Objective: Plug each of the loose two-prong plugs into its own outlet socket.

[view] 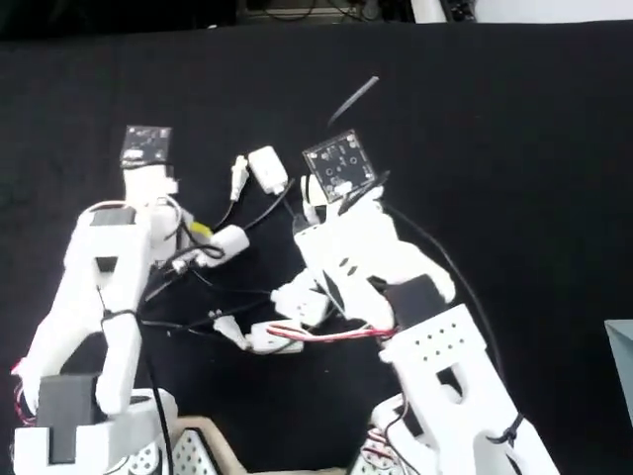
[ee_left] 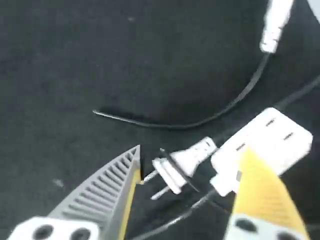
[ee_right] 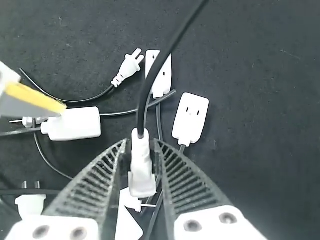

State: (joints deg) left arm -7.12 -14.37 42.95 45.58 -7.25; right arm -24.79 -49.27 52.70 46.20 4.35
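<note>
Cords [ee_left: 200, 122] cover the black counter [view: 514, 148]. In the middle the right jaws squeeze a white plug [ee_right: 141, 165], to carry it to a socket [ee_right: 190, 117]. At left the left jaws gape around a second plug [ee_left: 175, 170], ready to grab.

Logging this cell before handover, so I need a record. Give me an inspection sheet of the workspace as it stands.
Surface: black cloth over the table.
Job's things: gripped plug in the right gripper; lying plug beside a socket block; spare plug loose; free socket with nothing in it.
Clutter: nothing seen.
Grippers: left gripper open astride the lying plug; right gripper shut on the gripped plug.
Cables: black cord runs from the gripped plug; others cross between the arms.
Surroundings: grey box at the right of the high view.
</note>
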